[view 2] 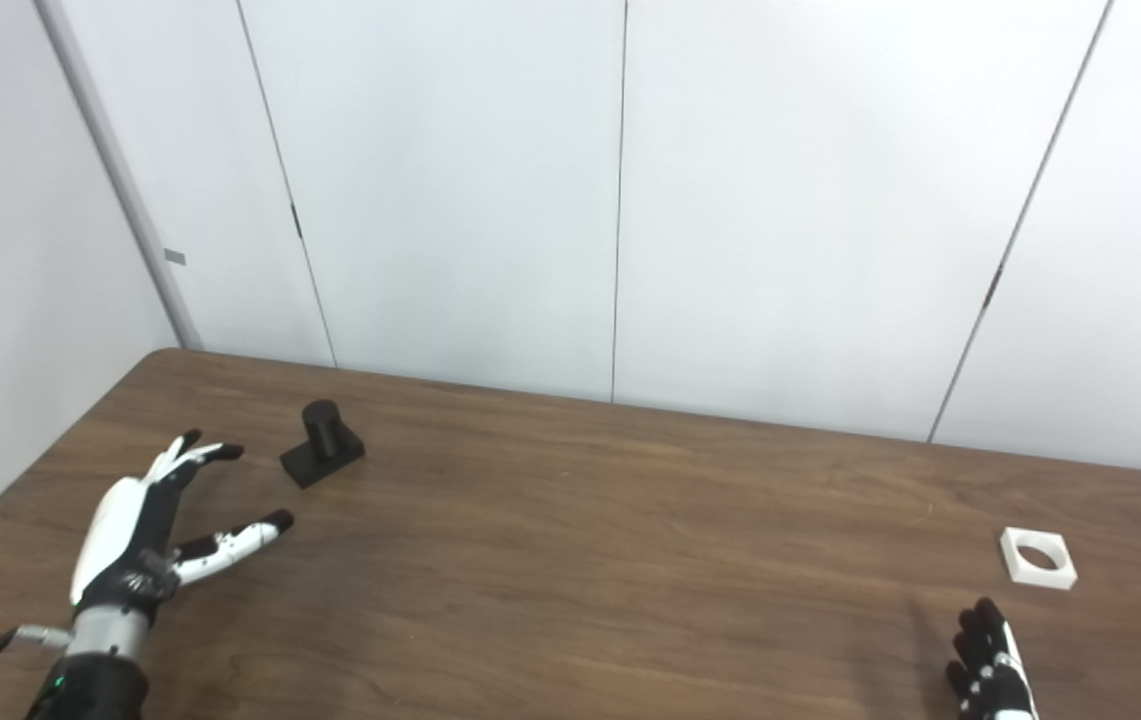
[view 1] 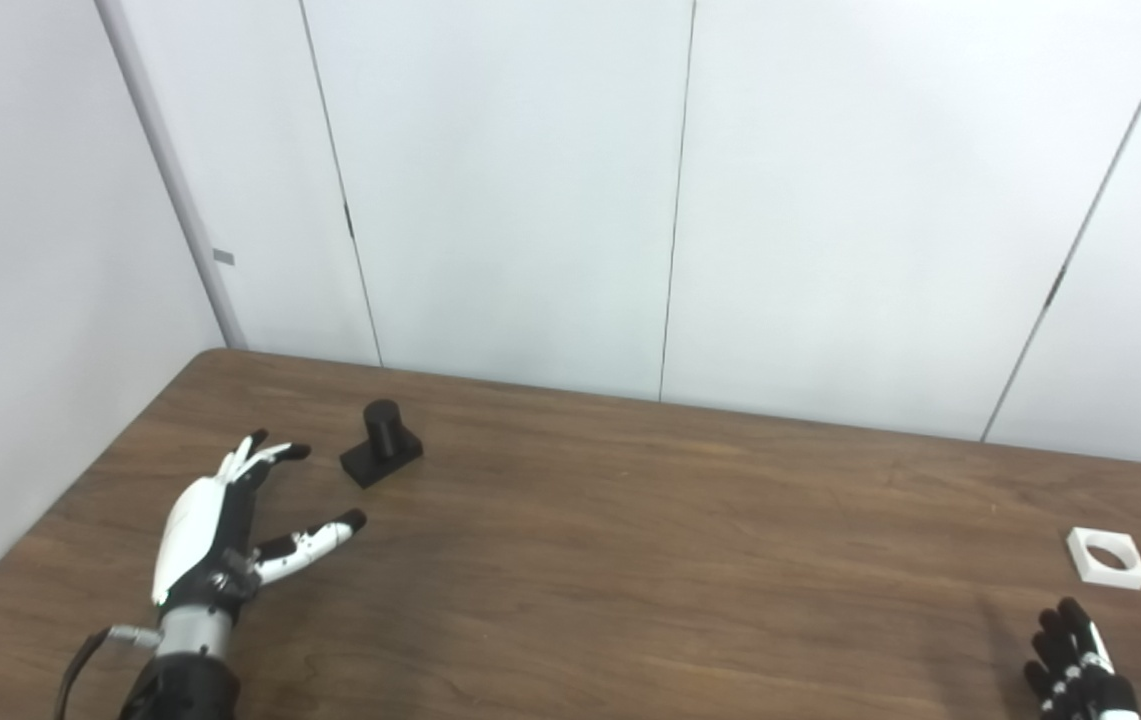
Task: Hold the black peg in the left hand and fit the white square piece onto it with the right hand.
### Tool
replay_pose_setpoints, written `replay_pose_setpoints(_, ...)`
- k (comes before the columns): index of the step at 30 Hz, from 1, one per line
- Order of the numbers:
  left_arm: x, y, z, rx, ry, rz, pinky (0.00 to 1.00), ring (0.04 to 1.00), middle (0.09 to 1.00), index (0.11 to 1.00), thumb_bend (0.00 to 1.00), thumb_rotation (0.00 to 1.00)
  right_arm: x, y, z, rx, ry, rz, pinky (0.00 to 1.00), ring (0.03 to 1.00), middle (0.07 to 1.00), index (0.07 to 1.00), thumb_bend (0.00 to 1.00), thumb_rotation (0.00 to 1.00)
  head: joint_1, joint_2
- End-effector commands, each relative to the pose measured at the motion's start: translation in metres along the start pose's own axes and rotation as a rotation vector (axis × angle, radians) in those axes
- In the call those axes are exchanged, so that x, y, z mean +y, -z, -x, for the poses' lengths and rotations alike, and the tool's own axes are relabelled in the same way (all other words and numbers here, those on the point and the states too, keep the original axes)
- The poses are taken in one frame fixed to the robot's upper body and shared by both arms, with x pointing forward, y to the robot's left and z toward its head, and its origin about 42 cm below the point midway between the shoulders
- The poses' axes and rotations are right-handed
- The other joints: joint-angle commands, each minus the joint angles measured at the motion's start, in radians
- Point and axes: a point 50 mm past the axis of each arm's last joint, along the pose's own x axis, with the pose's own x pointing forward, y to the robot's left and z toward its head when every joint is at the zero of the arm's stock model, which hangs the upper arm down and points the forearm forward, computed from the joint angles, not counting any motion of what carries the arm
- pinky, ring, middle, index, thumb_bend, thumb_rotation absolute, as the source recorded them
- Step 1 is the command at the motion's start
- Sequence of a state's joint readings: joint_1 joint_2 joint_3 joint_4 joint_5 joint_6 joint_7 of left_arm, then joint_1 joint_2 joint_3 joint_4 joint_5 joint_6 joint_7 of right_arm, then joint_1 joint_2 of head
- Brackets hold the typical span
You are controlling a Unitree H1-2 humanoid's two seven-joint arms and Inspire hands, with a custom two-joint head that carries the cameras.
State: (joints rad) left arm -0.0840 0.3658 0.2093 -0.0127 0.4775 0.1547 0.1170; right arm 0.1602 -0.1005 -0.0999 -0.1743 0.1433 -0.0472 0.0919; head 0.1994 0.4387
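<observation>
The bottom edge cuts off my right hand [view 1: 1080,665], so only my fingers and the top of the hand show there. My left forearm runs out of view below my left hand [view 1: 220,530].

Peg [view 1: 381,456] left, square piece [view 1: 1107,556] right

Left hand [view 2: 135,540] over the near-left of the brown table [view 2: 580,560], fingers spread, thumb out to the right, holding nothing. Black peg [view 2: 322,443] stands upright on its oblong base just beyond and right of it, not touching. White square piece [view 2: 1037,558] with round hole lies flat far right. Right hand [view 2: 990,670] near it at the bottom edge, empty, fingers up and apart, partly cropped.
</observation>
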Motion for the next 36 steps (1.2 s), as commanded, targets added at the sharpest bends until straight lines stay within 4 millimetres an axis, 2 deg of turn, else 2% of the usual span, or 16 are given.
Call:
replay_pose_setpoints(1,0.012,-0.013,-0.023,-0.063,-0.069,-0.036,1.00,1.000,0.975,0.818,0.89,0.41,-0.002,0.019,0.013,0.053,-0.002,0.004,1.00,1.000,0.994,0.997,0.57,1.00,0.000,0.001)
replay_pose_setpoints(6,0.002,-0.017,-0.046,-0.052,-0.070,-0.037,1.00,1.000,0.964,0.816,0.90,0.41,0.001,0.018,0.013,0.052,0.002,0.015,1.00,1.000,0.992,0.999,0.57,1.00,-0.005,0.003)
replay_pose_setpoints(18,-0.006,-0.033,-0.080,-0.055,-0.039,-0.090,1.00,1.000,0.967,0.823,0.92,0.42,0.004,0.018,0.011,0.040,0.003,0.013,1.00,0.999,0.979,0.998,0.61,1.00,-0.012,0.007)
replay_pose_setpoints(36,-0.009,-0.036,-0.106,0.007,0.013,-0.188,1.00,1.000,0.964,0.819,0.90,0.42,0.005,0.017,0.012,0.041,0.001,0.023,1.00,0.997,0.979,0.992,0.60,1.00,-0.013,0.010)
